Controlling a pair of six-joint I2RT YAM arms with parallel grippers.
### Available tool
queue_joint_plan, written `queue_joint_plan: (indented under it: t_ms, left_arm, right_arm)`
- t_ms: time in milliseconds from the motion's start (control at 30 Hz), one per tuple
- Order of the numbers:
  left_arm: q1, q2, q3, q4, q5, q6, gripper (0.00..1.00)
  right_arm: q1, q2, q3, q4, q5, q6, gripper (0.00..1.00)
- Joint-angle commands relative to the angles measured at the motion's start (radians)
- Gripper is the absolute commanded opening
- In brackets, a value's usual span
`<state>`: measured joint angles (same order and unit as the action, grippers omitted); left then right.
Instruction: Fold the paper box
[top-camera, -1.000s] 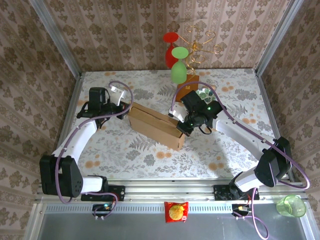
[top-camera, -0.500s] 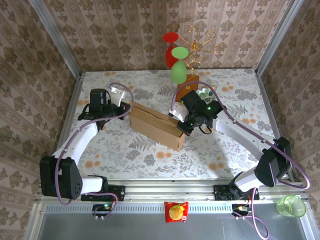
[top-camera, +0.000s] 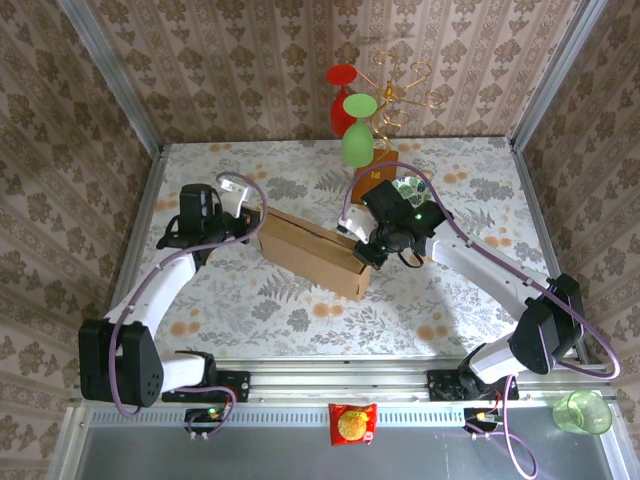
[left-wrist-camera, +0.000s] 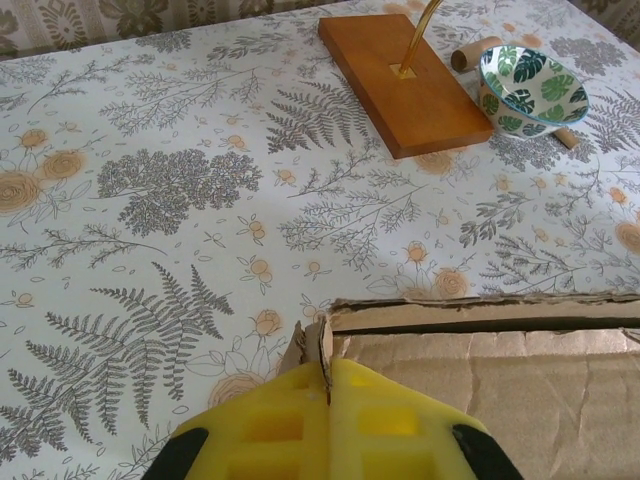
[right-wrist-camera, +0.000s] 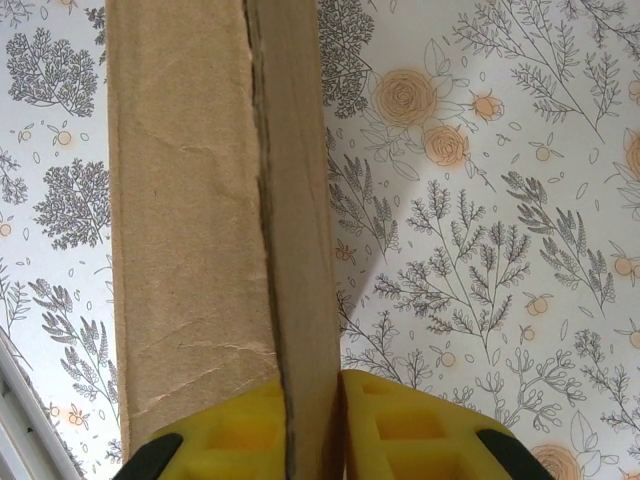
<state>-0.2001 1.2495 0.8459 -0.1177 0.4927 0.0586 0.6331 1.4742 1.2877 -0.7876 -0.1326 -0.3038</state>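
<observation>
The paper box (top-camera: 310, 252) lies in the middle of the table as a long, shallow tan cardboard shape, running from back left to front right. My left gripper (top-camera: 252, 225) is at its left end. In the left wrist view its yellow pads (left-wrist-camera: 280, 420) are shut on a thin, torn-edged cardboard flap, with the box's folded-over top flap to the right. My right gripper (top-camera: 362, 255) is at the box's right end. In the right wrist view its pads (right-wrist-camera: 410, 420) sit on either side of a thick folded wall of the box (right-wrist-camera: 190, 200), pressed against it.
Behind the box stands a wire glass stand on an orange-brown wooden base (left-wrist-camera: 400, 80), holding a green glass (top-camera: 358, 140) and a red glass (top-camera: 340, 100). A leaf-patterned bowl (left-wrist-camera: 532, 90) and a cork roll (left-wrist-camera: 475, 52) lie beside the base. Floral tablecloth surrounds the box.
The left arm's wrist and cable have shifted slightly while it keeps hold of the flap. The box and the right arm look unmoved.
</observation>
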Motion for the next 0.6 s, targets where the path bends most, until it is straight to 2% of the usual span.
queue_joint_plan:
  t_ms: [0,133,567]
  left_arm:
    - [-0.016,0.005,-0.047,-0.084,-0.035,-0.024,0.00]
    - [-0.018,0.004,-0.055,-0.077,-0.047,-0.035,0.00]
    - [-0.045,-0.001,-0.056,-0.085,-0.122,-0.064,0.00]
  right_arm:
    - [0.005,-0.038,0.031,0.014,0.024,0.021,0.18]
    - [0.005,-0.045,0.031,0.017,0.027,0.032,0.22]
    - [0.005,-0.110,0.000,0.027,0.040,0.108,0.44]
